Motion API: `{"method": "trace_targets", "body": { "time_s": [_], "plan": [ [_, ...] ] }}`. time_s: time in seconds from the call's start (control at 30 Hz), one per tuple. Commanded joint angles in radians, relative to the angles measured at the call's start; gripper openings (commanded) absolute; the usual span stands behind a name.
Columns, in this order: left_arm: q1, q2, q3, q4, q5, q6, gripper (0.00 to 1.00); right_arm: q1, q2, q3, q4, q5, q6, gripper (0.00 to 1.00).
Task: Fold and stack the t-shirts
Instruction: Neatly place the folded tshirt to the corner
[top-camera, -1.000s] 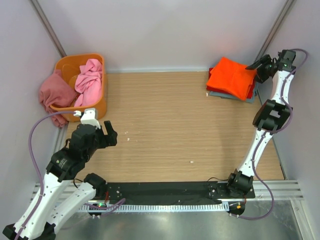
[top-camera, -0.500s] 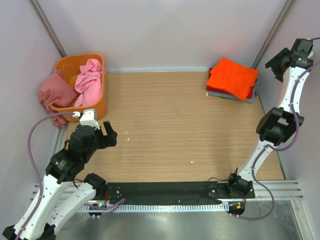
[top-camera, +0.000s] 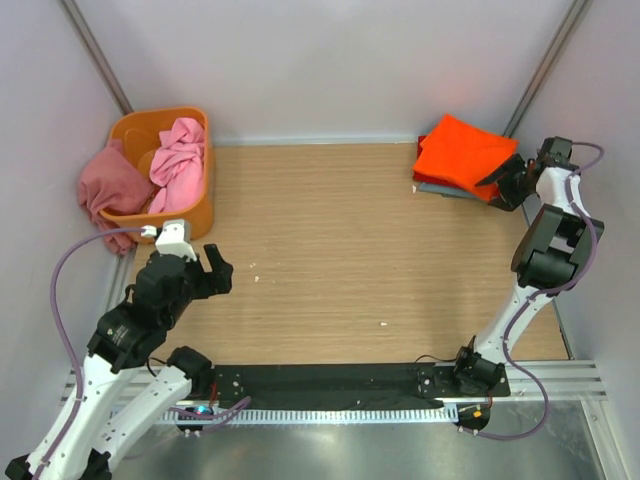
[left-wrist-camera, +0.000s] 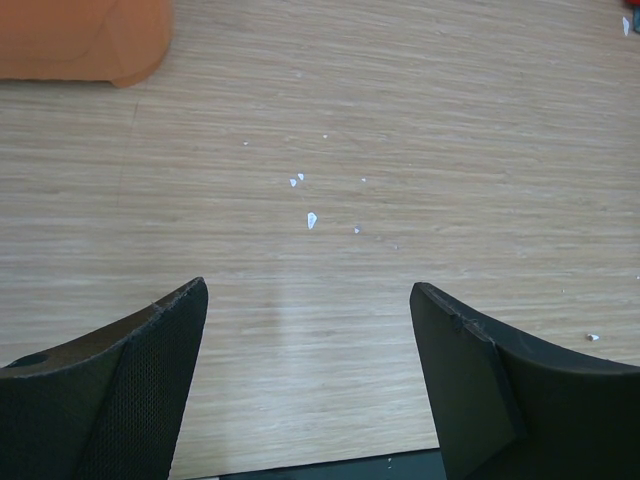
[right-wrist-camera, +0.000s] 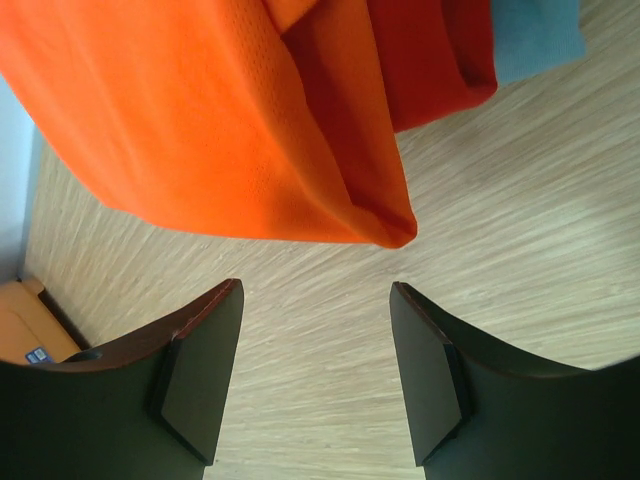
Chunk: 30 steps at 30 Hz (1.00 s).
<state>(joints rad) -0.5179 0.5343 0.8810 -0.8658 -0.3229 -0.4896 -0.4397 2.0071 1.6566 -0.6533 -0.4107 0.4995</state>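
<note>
At the far right corner, my right gripper (right-wrist-camera: 316, 290) hangs open and empty beside the folded bright orange cloth t-shirt (top-camera: 462, 150) topping the red t-shirt (right-wrist-camera: 430, 60) and grey-blue t-shirt (right-wrist-camera: 535, 35), stacked out of the way. My left gripper (left-wrist-camera: 308, 290), open too, hovers near the rigid orange plastic tub (top-camera: 192, 218), ready for the unfolded light pink t-shirt (top-camera: 178, 150) and dusty rose t-shirt (top-camera: 108, 185).

Right pincer (top-camera: 500, 182) is close to the folded orange t-shirt (top-camera: 460, 150).
</note>
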Motion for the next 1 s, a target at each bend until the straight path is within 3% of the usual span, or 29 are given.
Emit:
{"method": "trace_targets", "body": {
  "time_s": [0.0, 0.5, 0.7, 0.77, 0.8, 0.87, 0.9, 0.97],
  "plan": [
    [-0.002, -0.008, -0.004, 0.042, -0.011, 0.005, 0.84, -0.002, -0.012, 0.032, 0.078, -0.036, 0.001, 0.66],
    [-0.002, 0.007, -0.004, 0.042, -0.012, 0.005, 0.84, 0.001, 0.045, 0.034, 0.086, 0.073, -0.05, 0.71],
    [-0.002, 0.019, -0.005, 0.044, -0.01, 0.006, 0.85, 0.004, 0.09, 0.065, 0.118, 0.053, -0.046, 0.64],
    [-0.002, 0.023, -0.005, 0.045, -0.01, 0.006, 0.84, 0.004, 0.097, 0.071, 0.132, 0.039, -0.036, 0.52],
    [-0.002, 0.024, -0.005, 0.044, -0.011, 0.006, 0.84, 0.004, 0.101, 0.074, 0.142, 0.035, -0.033, 0.38],
    [-0.002, 0.027, -0.005, 0.044, -0.011, 0.006, 0.84, 0.004, 0.099, 0.084, 0.147, 0.036, -0.029, 0.26],
    [-0.002, 0.029, -0.007, 0.044, -0.011, 0.006, 0.85, 0.004, 0.099, 0.092, 0.143, 0.041, -0.03, 0.14],
    [-0.002, 0.027, -0.005, 0.042, -0.011, 0.006, 0.85, 0.004, 0.093, 0.115, 0.135, 0.067, -0.032, 0.08]
  ]
}}
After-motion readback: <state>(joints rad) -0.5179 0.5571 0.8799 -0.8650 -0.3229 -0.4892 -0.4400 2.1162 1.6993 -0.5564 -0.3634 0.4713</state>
